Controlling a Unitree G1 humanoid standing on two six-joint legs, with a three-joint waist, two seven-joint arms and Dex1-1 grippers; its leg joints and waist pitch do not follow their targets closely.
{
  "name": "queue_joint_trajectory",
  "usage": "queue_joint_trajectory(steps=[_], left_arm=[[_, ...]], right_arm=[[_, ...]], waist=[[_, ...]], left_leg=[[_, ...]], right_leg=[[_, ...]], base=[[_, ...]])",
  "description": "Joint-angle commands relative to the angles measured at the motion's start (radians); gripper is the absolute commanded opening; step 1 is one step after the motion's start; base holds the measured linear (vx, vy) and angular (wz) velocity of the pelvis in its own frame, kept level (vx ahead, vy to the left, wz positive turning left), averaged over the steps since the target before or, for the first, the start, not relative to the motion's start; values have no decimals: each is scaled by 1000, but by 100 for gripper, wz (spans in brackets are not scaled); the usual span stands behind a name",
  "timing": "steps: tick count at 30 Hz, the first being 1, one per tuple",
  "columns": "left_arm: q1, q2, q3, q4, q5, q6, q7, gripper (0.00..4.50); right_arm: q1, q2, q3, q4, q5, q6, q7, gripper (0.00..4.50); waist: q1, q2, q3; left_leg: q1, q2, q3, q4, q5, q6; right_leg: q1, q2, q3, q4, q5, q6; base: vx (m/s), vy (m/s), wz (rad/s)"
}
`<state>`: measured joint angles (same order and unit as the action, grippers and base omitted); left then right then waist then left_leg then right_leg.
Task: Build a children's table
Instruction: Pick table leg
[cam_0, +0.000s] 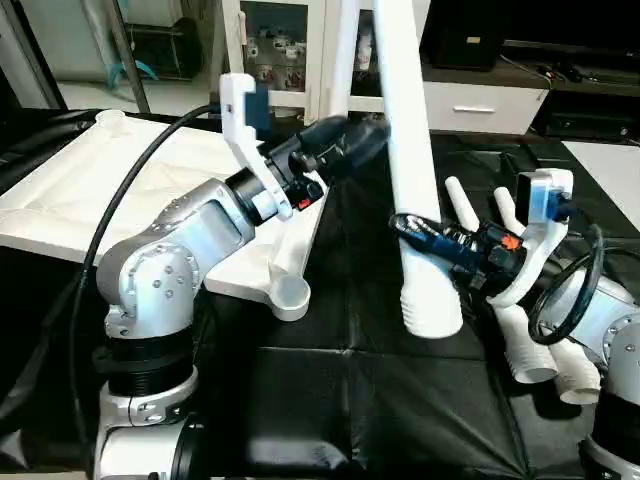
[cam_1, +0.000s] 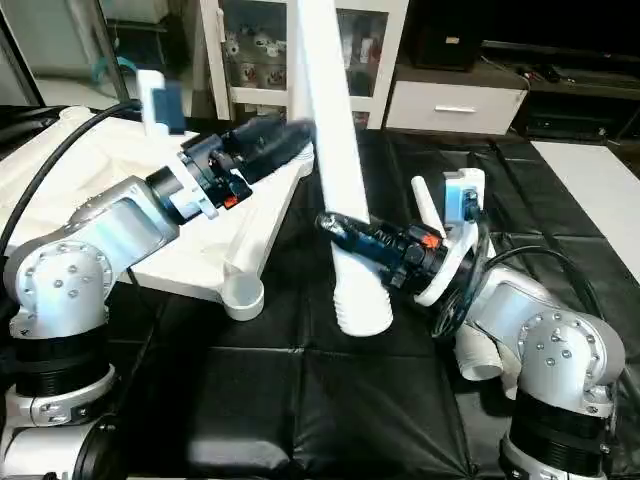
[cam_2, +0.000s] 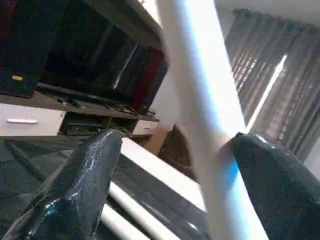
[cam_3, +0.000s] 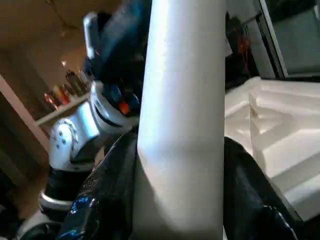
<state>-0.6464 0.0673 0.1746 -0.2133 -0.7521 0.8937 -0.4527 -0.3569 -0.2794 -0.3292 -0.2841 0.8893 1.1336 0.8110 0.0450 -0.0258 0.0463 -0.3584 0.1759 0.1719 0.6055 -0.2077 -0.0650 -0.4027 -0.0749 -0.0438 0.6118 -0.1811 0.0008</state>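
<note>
The white tabletop lies upside down at the left, ribs up, with a round corner socket near the middle. A long white leg stands almost upright, its ribbed end held above the black cloth beside that socket. My right gripper is shut on the leg low down, and both fingers press its sides in the right wrist view. My left gripper is open higher up, one finger on each side of the leg. More legs lie under my right arm.
Black cloth covers the work surface. A flat white board lies at the far right. Behind stand a glass cabinet and a white drawer unit. A black cable loops over my left arm.
</note>
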Motion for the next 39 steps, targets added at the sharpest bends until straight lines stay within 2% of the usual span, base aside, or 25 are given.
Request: queue_joint_trajectory(steps=[1,6,7,9,16,24,26,32,33,36,37,39], left_arm=[[-17,-3,-18,-6,-2,18,5,408],[-28,-22,6,-13,-62,50,13,408],[-31,-29,17,-14,-92,59,21,408],[-31,-28,20,-15,-120,67,21,408],[-28,4,-26,-16,-98,80,-19,408],[-22,28,19,-8,-178,119,5,334],[-20,31,21,-9,-184,120,1,331],[-13,50,20,-13,-216,150,-23,278],[-14,51,19,-11,-228,156,-18,264],[-16,54,19,-11,-235,162,-11,249],[-16,54,22,-10,-238,163,-9,243],[-17,56,26,-7,-245,167,-5,221]], right_arm=[[-8,-4,18,-14,3,-4,3,184],[-3,-21,40,-22,20,-7,2,184],[0,-27,49,-25,24,-7,5,184],[5,-36,64,-29,26,-11,12,184],[15,-62,110,-30,11,-29,41,184],[18,-72,136,-15,3,-60,29,184],[18,-73,138,-15,3,-62,30,184],[10,-91,156,2,-7,-82,45,184],[7,-102,174,16,-23,-97,56,184],[2,-109,191,30,-36,-110,64,184],[0,-110,194,32,-37,-112,66,184],[-4,-110,201,36,-43,-117,66,184]], waist=[[4,-2,-59],[6,-3,-58],[8,-9,-58],[10,-5,-57],[12,-3,-56],[14,-2,-56],[13,-1,-55],[13,2,-56],[15,7,-55],[14,6,-55],[14,9,-54],[14,7,-55]], left_leg=[[-1,36,-9,-66,-83,20],[0,36,-9,-67,-99,9],[0,36,-9,-67,-97,9],[-1,36,-9,-67,-102,8],[0,37,-10,-70,-107,7],[0,36,-10,-70,-104,0],[1,36,-10,-70,-108,1],[2,37,-10,-71,-109,-3],[2,37,-11,-71,-113,-5],[2,36,-10,-71,-127,-7],[3,36,-10,-71,-132,-9],[2,36,-11,-72,-131,-8]], right_leg=[[54,-50,36,-77,-218,-180],[53,-51,36,-80,-248,-171],[54,-52,36,-79,-248,-173],[52,-51,36,-80,-255,-172],[50,-51,36,-83,-274,-146],[51,-51,35,-80,-257,-161],[51,-50,35,-81,-259,-159],[51,-49,35,-79,-246,-161],[51,-50,35,-79,-250,-162],[51,-49,35,-81,-258,-161],[50,-49,35,-82,-266,-160],[51,-49,34,-82,-263,-161]], base=[[0,0,0],[0,0,0],[0,0,0],[0,0,0],[0,0,0],[0,0,0],[0,0,0],[0,0,0],[0,0,0],[0,0,0],[0,0,0],[0,0,0]])
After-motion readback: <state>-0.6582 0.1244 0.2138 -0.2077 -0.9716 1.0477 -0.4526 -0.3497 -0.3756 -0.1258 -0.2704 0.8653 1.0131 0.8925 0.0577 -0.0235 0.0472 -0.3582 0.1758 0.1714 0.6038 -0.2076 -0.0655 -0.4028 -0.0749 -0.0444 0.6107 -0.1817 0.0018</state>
